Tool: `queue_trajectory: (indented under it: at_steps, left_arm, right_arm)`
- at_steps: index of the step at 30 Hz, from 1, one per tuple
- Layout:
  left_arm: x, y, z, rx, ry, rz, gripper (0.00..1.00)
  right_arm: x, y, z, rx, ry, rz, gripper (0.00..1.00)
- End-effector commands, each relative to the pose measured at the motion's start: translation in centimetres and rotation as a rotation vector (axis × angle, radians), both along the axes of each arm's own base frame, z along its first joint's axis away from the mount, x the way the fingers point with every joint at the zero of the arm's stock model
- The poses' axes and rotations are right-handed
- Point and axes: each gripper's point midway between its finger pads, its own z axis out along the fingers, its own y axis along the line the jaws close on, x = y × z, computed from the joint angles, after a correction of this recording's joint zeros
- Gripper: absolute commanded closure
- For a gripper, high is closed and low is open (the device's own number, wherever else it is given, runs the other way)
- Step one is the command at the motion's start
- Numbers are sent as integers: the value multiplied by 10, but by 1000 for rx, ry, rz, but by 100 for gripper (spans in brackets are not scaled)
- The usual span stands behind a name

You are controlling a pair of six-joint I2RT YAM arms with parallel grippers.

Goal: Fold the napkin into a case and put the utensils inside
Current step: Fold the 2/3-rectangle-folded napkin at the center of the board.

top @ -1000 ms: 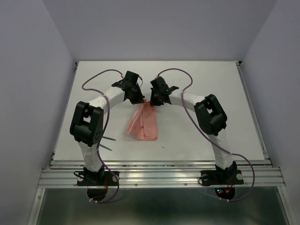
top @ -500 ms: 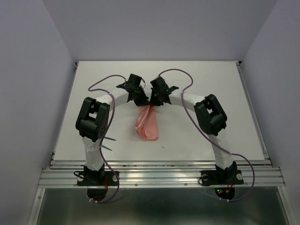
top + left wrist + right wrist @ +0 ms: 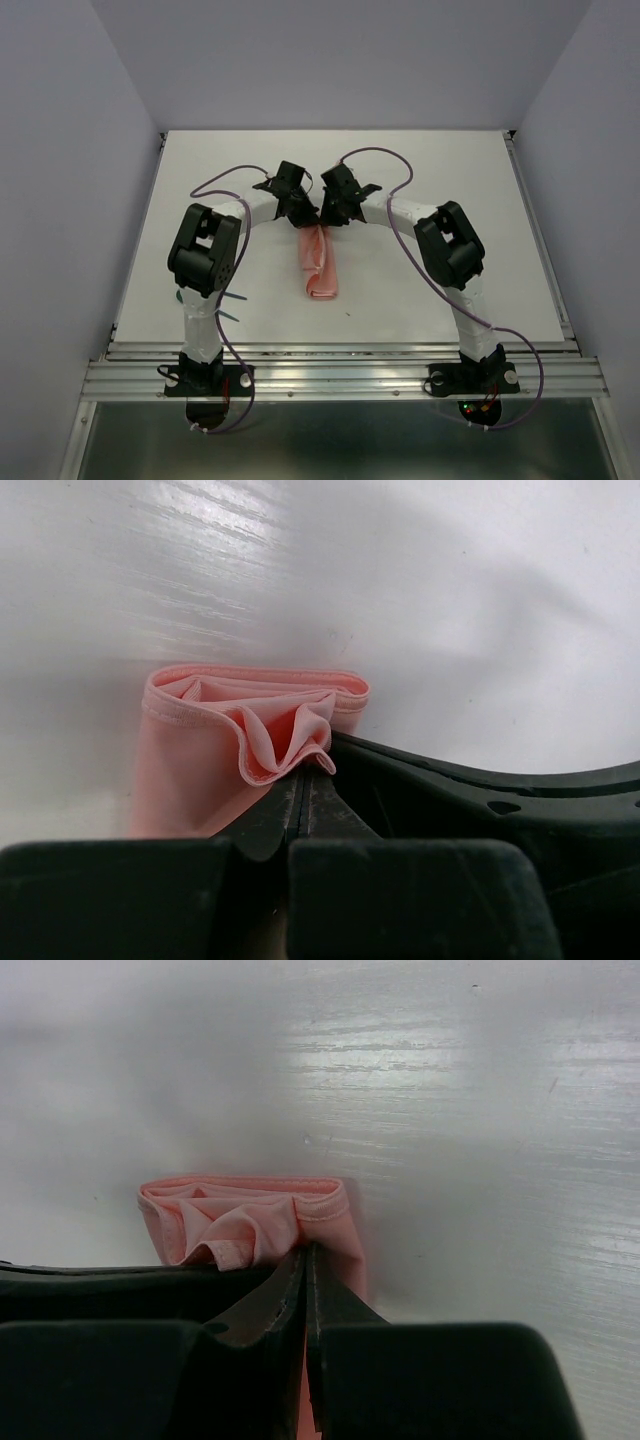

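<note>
utensils (image 3: pixel 237 299): lying on the table (image 3: pixel 450 170) beside the left arm, partly hidden by it, well apart from the cloth.
left gripper (image 3: pixel 301 213): squeezing tight on the napkin's far edge (folds bunching at its tips in the wrist view).
napkin (image 3: pixel 319 263): lying as a narrow strip, running from both grippers toward the near edge.
right gripper (image 3: pixel 331 214): pinching the same far edge, working just beside the left one.

The napkin (image 3: pixel 195 770) is soft, matt cloth with a stitched hem. The table (image 3: pixel 470 1110) looks smooth, white and faintly glossy, with fine streaks. The left claw (image 3: pixel 305 772) and right claw (image 3: pixel 305 1253) look like matt black plastic.
</note>
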Motion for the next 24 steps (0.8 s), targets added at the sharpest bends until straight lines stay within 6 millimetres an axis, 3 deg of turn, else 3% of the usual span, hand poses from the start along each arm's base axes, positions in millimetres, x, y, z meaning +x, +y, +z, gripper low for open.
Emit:
queue_trajectory:
  at_steps: [1, 8, 11, 13, 20, 23, 24]
  left_arm:
    - [2, -6, -6, -2, -5, 9, 100]
    - [2, -5, -15, 11, 5, 10, 100]
    - [0, -4, -18, 17, 6, 1, 100]
    - [-2, -5, -20, 18, 9, -12, 100]
    - [-3, -4, -19, 25, -5, -37, 100]
    - [-1, -3, -15, 32, -18, -38, 100]
    - [-1, -2, -14, 34, -19, -36, 100]
  right_arm:
    - [-9, 6, 11, 24, -2, 11, 93]
    - [-10, 0, 31, 36, -39, -14, 92]
    - [-11, -6, 53, 46, -87, -27, 92]
    - [-14, -7, 70, 56, -117, 3, 90]
    - [-35, -30, 97, 45, -165, 2, 88]
    - [-71, -28, 76, 88, -105, 98, 88]
    - [-75, -31, 73, 90, -106, 97, 88]
